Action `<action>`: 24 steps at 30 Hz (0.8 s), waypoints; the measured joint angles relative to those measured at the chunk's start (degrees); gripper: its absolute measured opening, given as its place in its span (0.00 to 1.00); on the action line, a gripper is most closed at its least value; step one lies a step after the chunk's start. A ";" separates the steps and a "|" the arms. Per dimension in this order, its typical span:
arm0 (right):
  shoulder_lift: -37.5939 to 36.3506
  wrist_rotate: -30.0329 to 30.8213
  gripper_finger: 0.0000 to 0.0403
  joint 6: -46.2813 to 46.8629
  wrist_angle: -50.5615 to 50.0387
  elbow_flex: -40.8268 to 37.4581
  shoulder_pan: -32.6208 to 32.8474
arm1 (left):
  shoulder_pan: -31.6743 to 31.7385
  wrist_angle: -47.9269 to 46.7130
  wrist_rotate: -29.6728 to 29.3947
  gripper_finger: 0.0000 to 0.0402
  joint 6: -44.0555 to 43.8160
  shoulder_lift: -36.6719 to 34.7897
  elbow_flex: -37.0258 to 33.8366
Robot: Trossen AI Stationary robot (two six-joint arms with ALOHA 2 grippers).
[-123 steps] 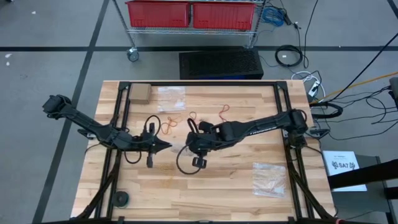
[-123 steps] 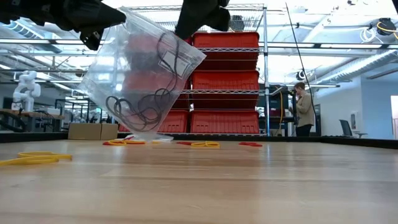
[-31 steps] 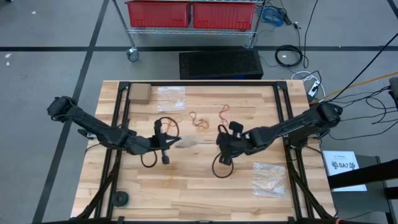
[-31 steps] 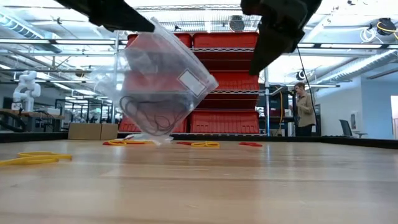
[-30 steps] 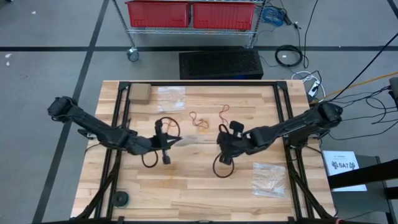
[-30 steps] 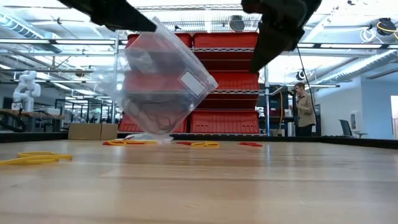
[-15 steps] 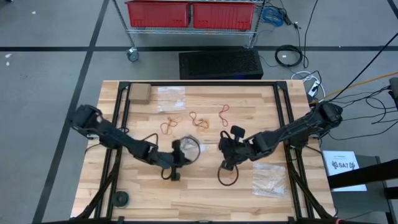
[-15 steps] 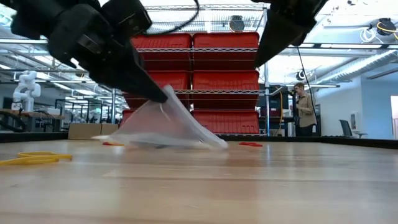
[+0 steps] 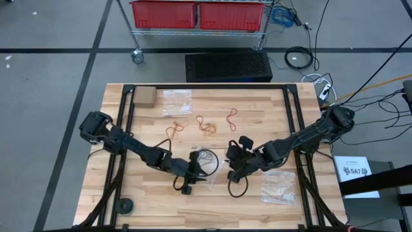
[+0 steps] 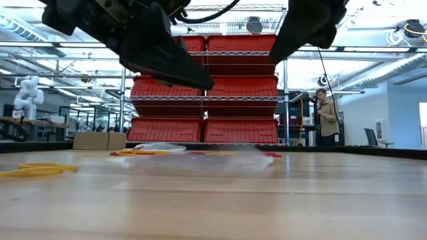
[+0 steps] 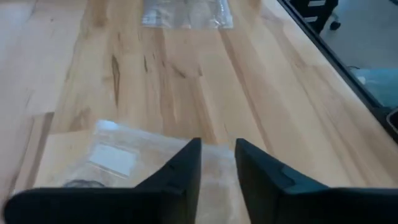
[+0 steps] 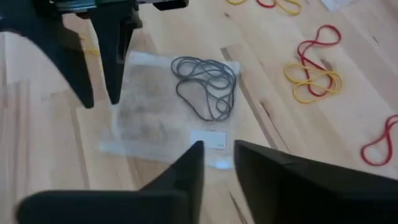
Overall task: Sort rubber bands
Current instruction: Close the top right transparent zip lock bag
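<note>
A clear plastic bag [image 12: 155, 118] lies flat on the wood table [image 9: 154, 200], with several black rubber bands [image 12: 205, 93] inside it. My left gripper [image 12: 99, 99] stands open just above the bag's left edge, and its fingers [image 11: 186, 168] show a gap with the bag [image 11: 124, 155] under them. My right gripper [image 12: 217, 158] is open over the bag's right side, and it stays clear of the table. Loose red and yellow rubber bands [image 12: 314, 74] lie on the wood beyond the bag. In the high view the bag [image 9: 207, 158] sits between the two grippers.
Loose bands [image 9: 206, 124] are scattered across the table's far middle. A second clear bag [image 9: 177, 102] and a cardboard box [image 9: 145, 96] sit at the far left. Another bag [image 9: 280, 185] lies near the right front. Yellow bands [image 10: 33, 170] rest at the low view's left.
My left gripper has swung down toward the table's near edge and right, carrying the tilted, hanging bag. It has laid the bag flat on the table, let go of it and risen a little. My right gripper has drifted slightly toward the near edge.
</note>
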 joint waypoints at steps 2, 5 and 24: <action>0.84 -0.15 0.30 0.72 0.02 0.00 -0.02 | 0.38 -0.18 0.10 0.32 0.16 0.02 0.12; 2.76 -1.85 0.40 1.43 0.53 0.02 0.00 | 0.96 -2.95 0.24 0.34 0.09 -0.43 0.13; 18.71 -12.10 0.02 3.17 3.55 0.02 -5.24 | 8.51 -7.43 -6.99 0.01 -7.34 -12.78 -12.80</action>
